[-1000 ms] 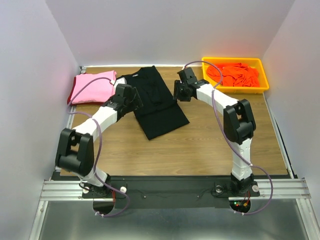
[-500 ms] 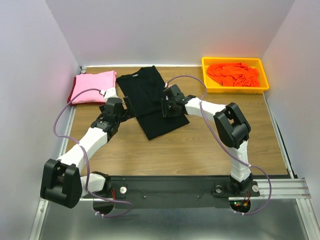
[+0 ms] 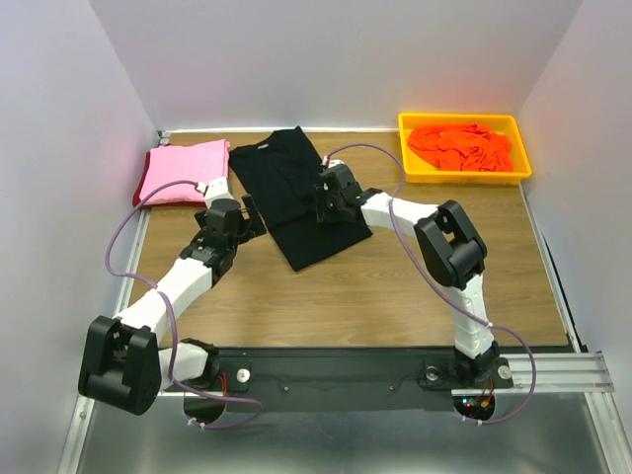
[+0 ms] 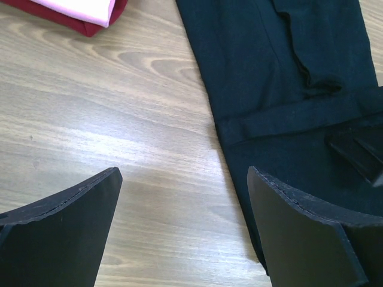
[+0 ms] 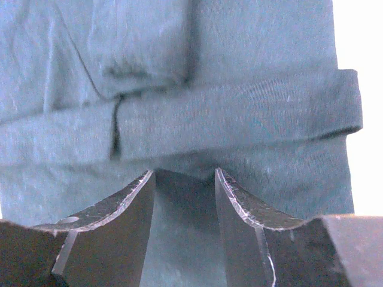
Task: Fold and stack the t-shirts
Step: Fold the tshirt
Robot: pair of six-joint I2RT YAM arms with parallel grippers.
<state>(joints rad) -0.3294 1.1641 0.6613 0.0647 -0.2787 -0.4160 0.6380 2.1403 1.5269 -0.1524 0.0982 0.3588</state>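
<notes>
The black t-shirt point(image 3: 296, 197) lies as a long strip on the worktop point(image 3: 395, 281), upper centre of the overhead view. Our left pincer point(image 4: 182, 174) gapes wide at its left edge. Our right pincer point(image 5: 184, 173), half parted, grips nothing above the sleeve fold. We should pinch both edges level, then fold squarely.

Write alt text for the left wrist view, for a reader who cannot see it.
Two black fingers stand wide open above a wooden table, one of them at the edge of a black shirt. A pink shirt lies on a dark red shirt at the top left corner.
</notes>
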